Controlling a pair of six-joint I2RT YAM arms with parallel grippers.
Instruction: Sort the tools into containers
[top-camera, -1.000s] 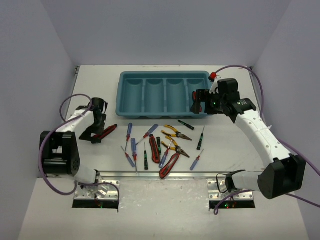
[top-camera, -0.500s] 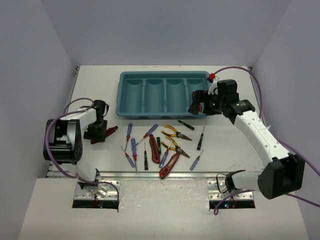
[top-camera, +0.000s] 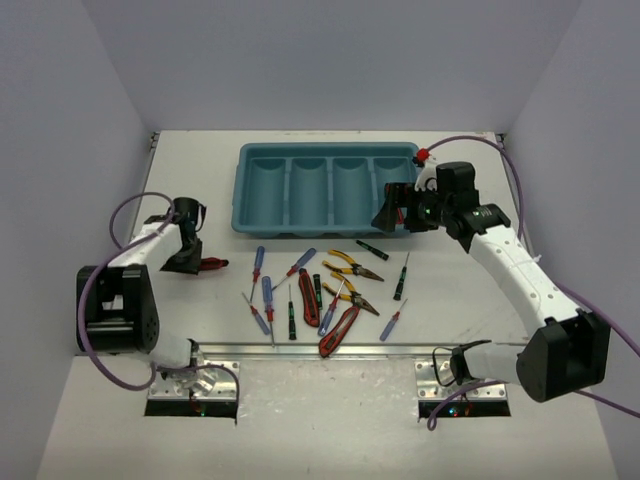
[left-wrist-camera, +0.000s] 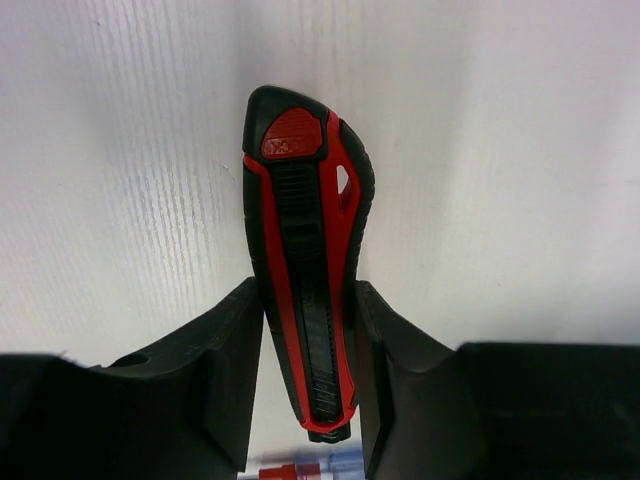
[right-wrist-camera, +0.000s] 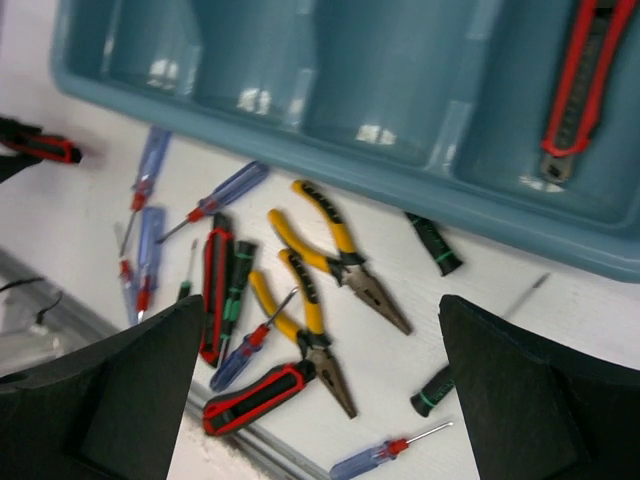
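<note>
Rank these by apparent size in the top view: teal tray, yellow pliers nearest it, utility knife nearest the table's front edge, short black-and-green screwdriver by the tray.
1. teal tray
2. yellow pliers and utility knife: about alike, not ranked apart
3. short black-and-green screwdriver

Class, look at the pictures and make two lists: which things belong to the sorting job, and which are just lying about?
Belong: teal tray; utility knife between the left gripper's fingers; second knife lying in the tray; yellow pliers, blue screwdrivers, black-green screwdrivers, loose knives on the table.
Just lying about: purple cables; metal base plates.
</note>
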